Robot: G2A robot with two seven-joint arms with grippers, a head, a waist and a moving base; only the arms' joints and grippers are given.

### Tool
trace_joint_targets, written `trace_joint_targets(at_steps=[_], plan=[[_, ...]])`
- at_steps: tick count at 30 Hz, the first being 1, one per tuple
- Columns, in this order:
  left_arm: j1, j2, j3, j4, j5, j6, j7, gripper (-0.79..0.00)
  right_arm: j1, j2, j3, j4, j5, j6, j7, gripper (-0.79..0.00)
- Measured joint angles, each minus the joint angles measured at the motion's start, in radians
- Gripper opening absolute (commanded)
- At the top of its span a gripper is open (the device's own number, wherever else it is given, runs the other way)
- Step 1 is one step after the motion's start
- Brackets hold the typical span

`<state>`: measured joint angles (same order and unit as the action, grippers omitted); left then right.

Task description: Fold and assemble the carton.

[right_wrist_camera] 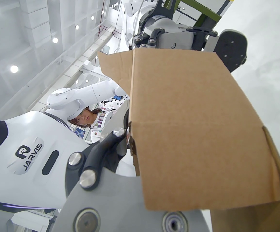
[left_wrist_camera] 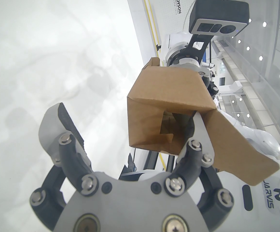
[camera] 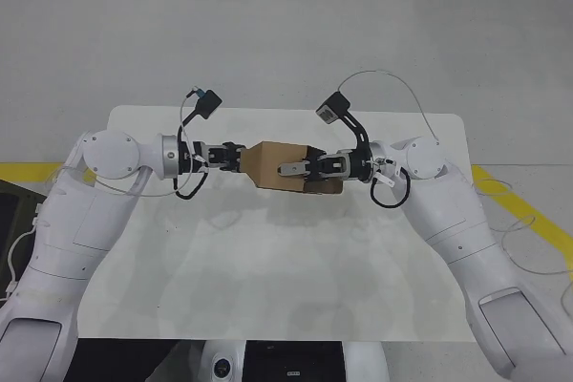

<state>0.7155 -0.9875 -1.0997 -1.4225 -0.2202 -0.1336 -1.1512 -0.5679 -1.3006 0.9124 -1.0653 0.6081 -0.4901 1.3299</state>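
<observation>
top view: a brown carton, squared into a box shape, is held above the white table, toward the table's 12 o'clock edge. the right gripper meets it from 3 o'clock and is clamped on a wall. one finger is pressed flat against the cardboard and its partner is hidden behind the panel. the left gripper stands at the carton's 9 o'clock with its jaws spread wide. one fingertip pokes into the open end, beside a flap that juts outward, unfolded. the other finger is clear of the box.
</observation>
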Motion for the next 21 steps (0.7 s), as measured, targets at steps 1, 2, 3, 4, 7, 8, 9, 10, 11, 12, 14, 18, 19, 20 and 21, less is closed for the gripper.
trace_joint_targets(at_steps=[1, 2, 3, 4, 7, 8, 9, 10, 11, 12, 14, 18, 19, 20, 21], plan=[[0.0, 0.0, 0.001, 0.0, 0.0, 0.0, 0.0, 0.0, 0.0, 0.0, 0.0, 0.0, 0.0, 0.0, 0.0, -0.785], [-0.001, 0.0, 0.001, 0.0, 0.0, 0.0, 0.0, 0.0, 0.0, 0.0, 0.0, -0.001, 0.0, 0.001, 0.001, -0.785], [-0.001, 0.0, 0.002, 0.0, 0.0, 0.0, 0.0, 0.0, 0.0, 0.0, 0.0, -0.001, 0.0, 0.001, 0.001, -0.785], [-0.002, -0.001, 0.002, 0.0, 0.0, 0.0, 0.0, 0.0, 0.0, 0.0, 0.001, -0.002, 0.0, 0.001, 0.001, -0.785], [-0.002, -0.001, 0.002, 0.0, 0.0, -0.002, -0.001, 0.0, -0.001, 0.0, 0.001, -0.003, -0.002, 0.001, 0.001, -0.785], [-0.002, 0.0, 0.002, 0.0, 0.0, -0.002, -0.001, 0.0, -0.001, 0.0, 0.002, -0.003, -0.003, 0.001, 0.001, -0.785], [-0.001, 0.0, 0.0, 0.001, 0.0, -0.002, -0.001, 0.0, -0.001, 0.001, 0.003, -0.001, -0.004, 0.0, 0.0, -0.785], [-0.001, 0.0, -0.002, 0.001, 0.0, -0.002, -0.001, 0.0, -0.002, 0.001, 0.005, 0.001, -0.005, -0.001, -0.001, -0.785], [0.0, 0.001, -0.004, 0.001, -0.001, -0.002, -0.002, 0.0, -0.002, 0.002, 0.007, 0.004, -0.007, -0.002, -0.002, -0.785], [0.002, 0.002, -0.009, 0.001, -0.003, -0.003, -0.003, 0.0, -0.002, 0.003, 0.01, 0.008, -0.011, -0.004, -0.004, -0.785], [0.006, 0.004, -0.018, 0.003, -0.006, -0.004, -0.003, 0.0, -0.002, 0.004, 0.016, 0.016, -0.017, -0.008, -0.008, -0.785], [0.017, 0.012, -0.049, 0.009, -0.009, -0.007, -0.003, 0.0, -0.001, 0.01, 0.032, 0.038, -0.043, -0.016, -0.019, -0.785], [0.019, 0.013, -0.055, 0.01, -0.01, -0.007, -0.003, 0.0, -0.001, 0.01, 0.034, 0.041, -0.05, -0.015, -0.022, -0.785], [0.022, 0.015, -0.061, 0.009, -0.01, -0.008, -0.004, 0.0, -0.001, 0.011, 0.036, 0.044, -0.057, -0.014, -0.025, -0.785], [0.025, 0.017, -0.068, 0.007, -0.012, -0.008, -0.004, 0.0, -0.001, 0.012, 0.038, 0.046, -0.066, -0.012, -0.031, -0.785]])
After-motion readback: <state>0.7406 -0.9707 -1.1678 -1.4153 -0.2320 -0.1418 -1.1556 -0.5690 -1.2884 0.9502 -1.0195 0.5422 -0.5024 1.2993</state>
